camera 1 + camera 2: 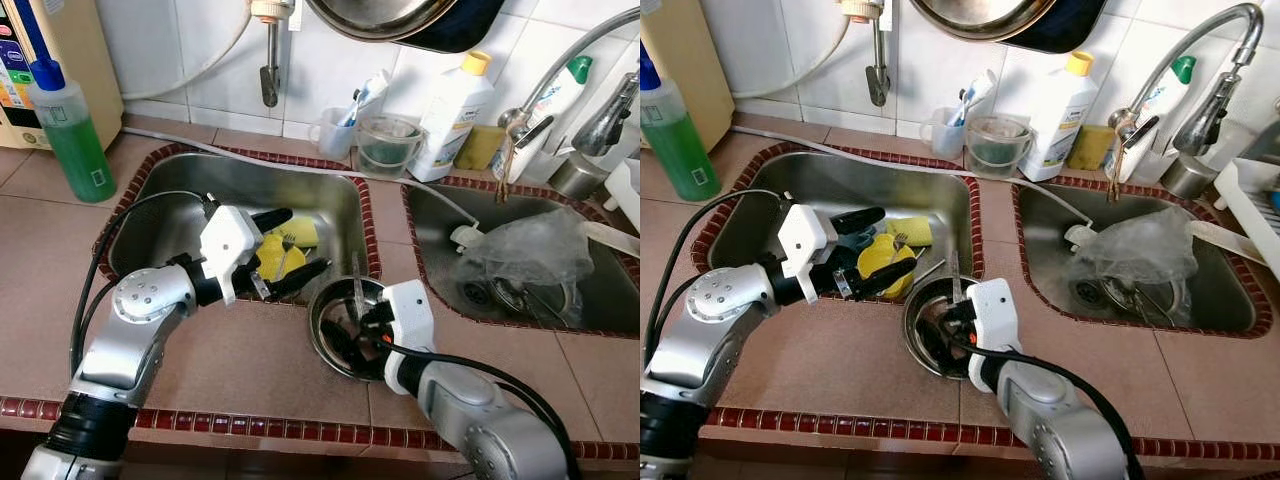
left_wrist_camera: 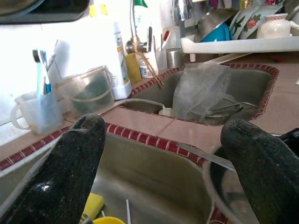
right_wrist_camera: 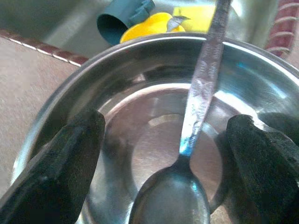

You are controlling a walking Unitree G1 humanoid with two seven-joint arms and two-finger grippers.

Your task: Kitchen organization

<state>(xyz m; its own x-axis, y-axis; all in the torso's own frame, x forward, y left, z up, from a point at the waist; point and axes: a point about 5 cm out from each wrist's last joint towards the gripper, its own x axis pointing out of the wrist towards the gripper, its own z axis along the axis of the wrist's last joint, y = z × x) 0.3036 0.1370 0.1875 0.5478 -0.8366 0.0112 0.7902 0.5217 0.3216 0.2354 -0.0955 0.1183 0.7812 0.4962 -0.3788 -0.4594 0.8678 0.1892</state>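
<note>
1. A tiled counter (image 1: 250, 370) with a red-brick edge carries two steel sinks: the left sink (image 1: 170, 210) holds yellow items, the right sink (image 1: 600, 300) a crumpled clear plastic bag (image 1: 530, 250) under the tap.

2. A steel bowl (image 1: 325, 345) sits on the counter at the near right corner of the left sink, on the strip between the two basins, with a metal spoon (image 3: 198, 98) standing in it.

3. The spoon's bowl end rests at the bottom of the steel bowl; its handle leans up over the far rim toward the left sink, so the long axis runs away from the robot.

4. The right gripper (image 3: 163, 154) hangs just over the steel bowl, fingers (image 3: 60, 168) spread wide, one on each side of the spoon. The spoon lies midway between them, lengthwise along the gripper's line of sight. This is clearly the nearer arm.

5. The left gripper (image 1: 290, 250) reaches over the left sink above the yellow sponge (image 1: 300, 233) and yellow cup (image 1: 880, 258), fingers (image 2: 60, 177) spread and holding nothing.

6. Judgement: closing the right fingers on the handle looks the likely next move; the slim, leaning handle may slip.
</note>
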